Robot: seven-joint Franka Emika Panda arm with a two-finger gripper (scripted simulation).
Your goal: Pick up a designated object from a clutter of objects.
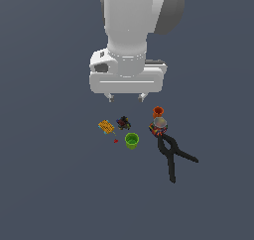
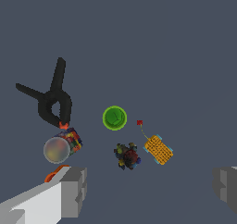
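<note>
Hovering high over the clutter, I keep the gripper (image 1: 126, 98) wide open and empty, its fingers (image 2: 69, 190) well apart in the wrist view. The can (image 1: 158, 127) sits at the exterior view's right of the group, squeezed between the orange cup (image 1: 158, 111) and the clamp (image 1: 173, 154), seemingly touching both. I judge that the descent is risky: a finger could hit the cup or the clamp and push the can away.
</note>
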